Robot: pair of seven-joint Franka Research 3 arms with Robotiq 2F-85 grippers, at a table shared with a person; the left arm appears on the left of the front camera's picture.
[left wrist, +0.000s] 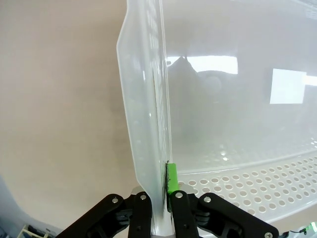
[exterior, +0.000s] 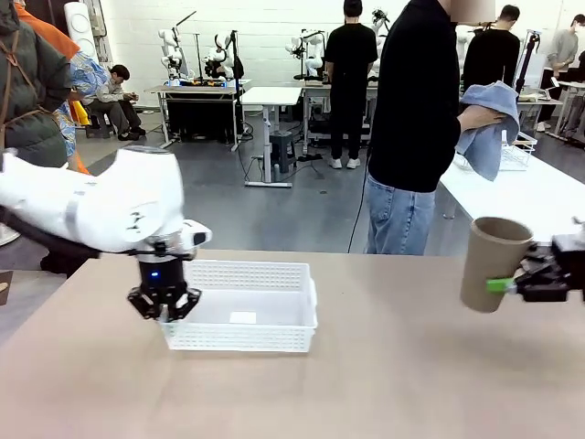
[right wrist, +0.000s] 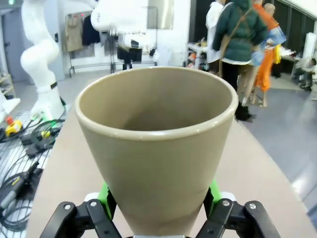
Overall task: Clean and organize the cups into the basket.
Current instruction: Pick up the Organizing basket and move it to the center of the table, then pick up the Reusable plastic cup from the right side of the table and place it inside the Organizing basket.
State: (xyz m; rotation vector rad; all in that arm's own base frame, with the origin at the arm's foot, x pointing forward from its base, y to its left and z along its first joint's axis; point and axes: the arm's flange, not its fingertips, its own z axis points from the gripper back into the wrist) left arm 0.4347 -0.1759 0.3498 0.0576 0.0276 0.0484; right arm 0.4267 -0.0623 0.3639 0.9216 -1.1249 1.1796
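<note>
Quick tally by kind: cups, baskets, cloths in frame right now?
tan cup: 1, held in the right gripper
white basket: 1, left gripper clamped on its end wall
blue cloth: 1, in the person's hand
Total: 3

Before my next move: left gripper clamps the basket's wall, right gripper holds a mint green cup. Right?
No: the cup in the right gripper is tan-brown, not mint green, as the right wrist view shows. The left gripper is clamped on the basket wall.
</note>
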